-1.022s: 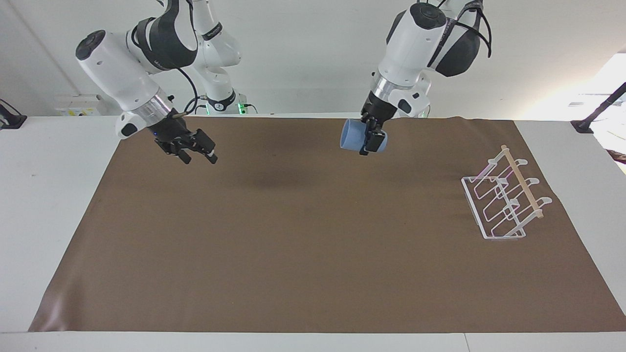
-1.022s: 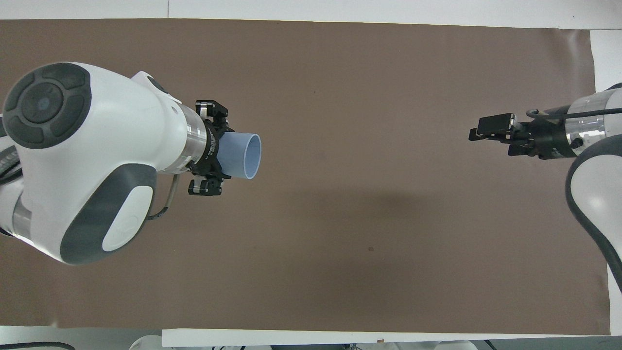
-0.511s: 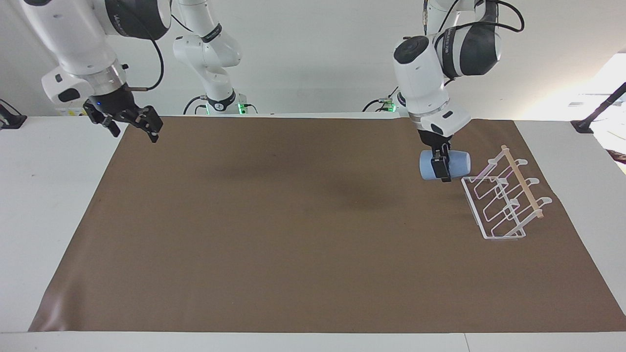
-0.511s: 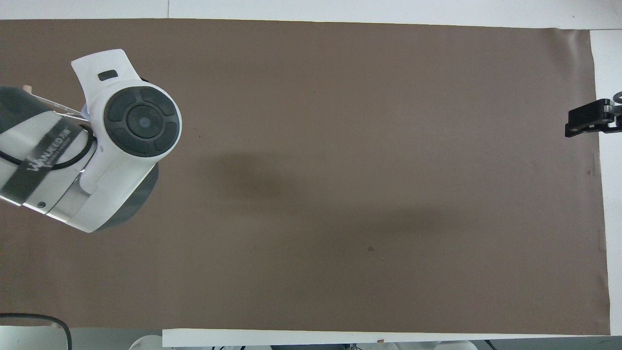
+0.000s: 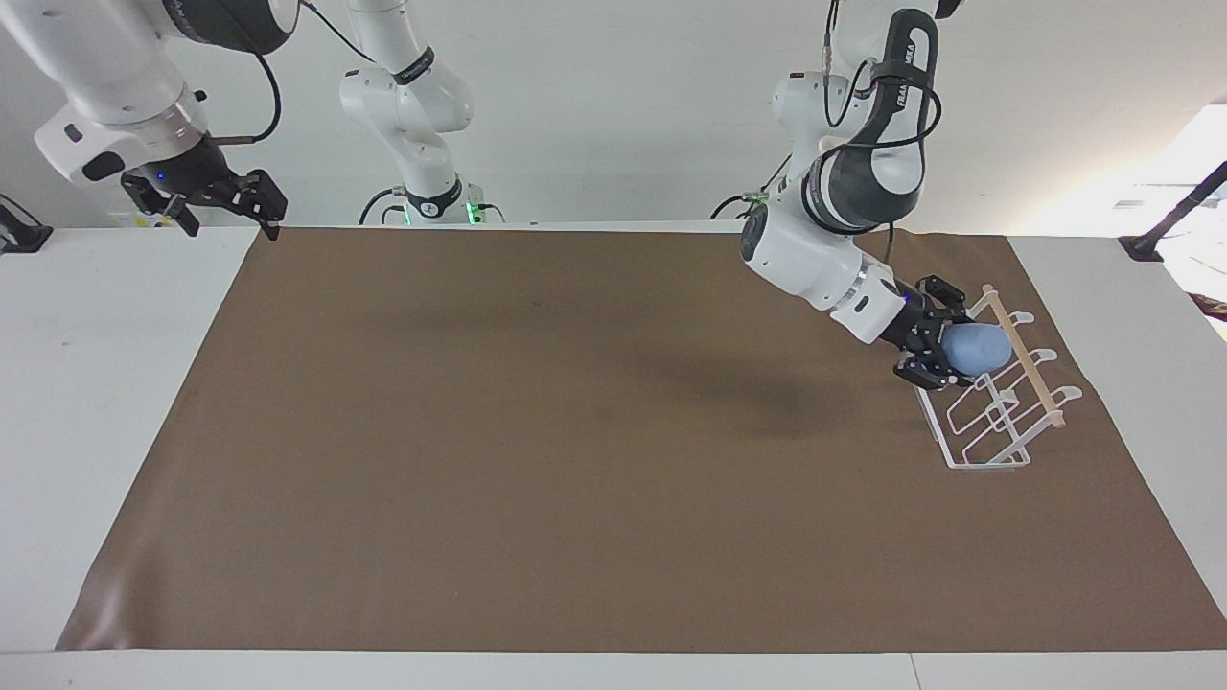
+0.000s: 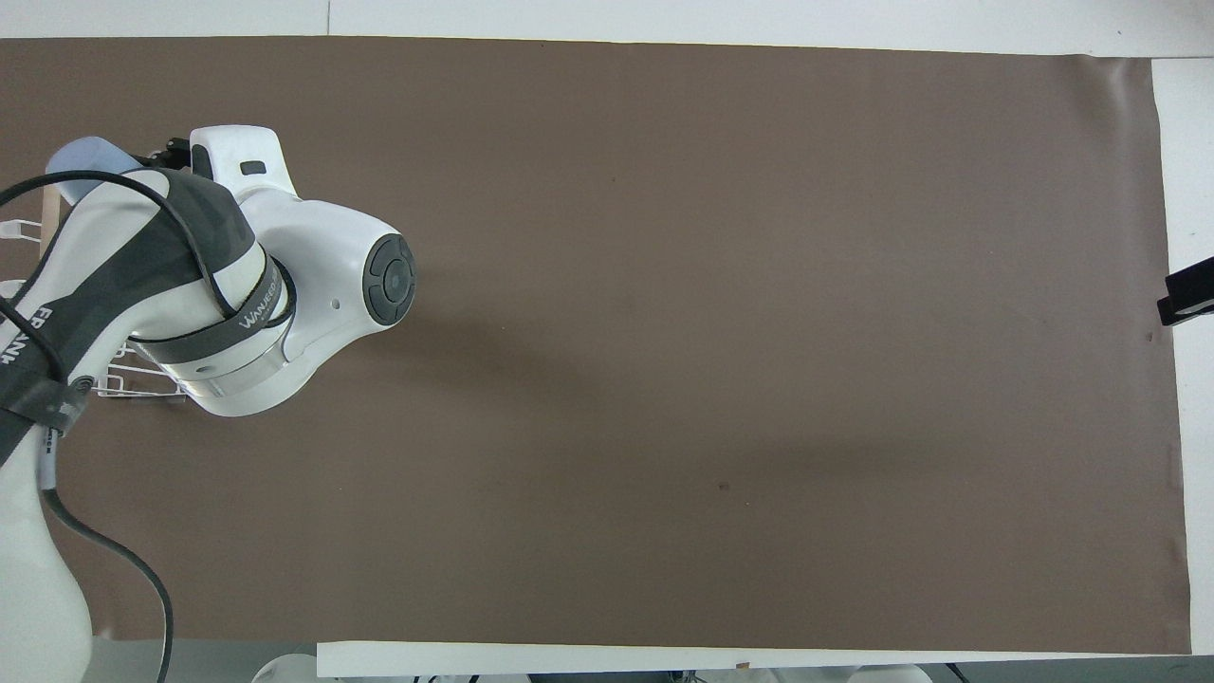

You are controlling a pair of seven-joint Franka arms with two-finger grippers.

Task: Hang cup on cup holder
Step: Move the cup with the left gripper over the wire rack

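Your left end effector (image 5: pixel 937 353) is clamped on the light blue cup (image 5: pixel 978 349), held on its side over the white wire cup holder (image 5: pixel 987 402), base toward the wooden rod (image 5: pixel 1024 356), while your right end effector (image 5: pixel 222 196), fingers apart, waits over the counter (image 5: pixel 86 383) edge.

So the cup holder (image 5: pixel 992 393) sits on the mat (image 5: pixel 575 450) near the counter (image 5: pixel 105 402) edge at the left arm's end. The cup (image 5: pixel 980 349) is up over the holder's end away from the robot, in the left gripper (image 5: pixel 944 347). The right gripper (image 5: pixel 216 201) hangs over the middle of the counter's side edge at the right arm's end.
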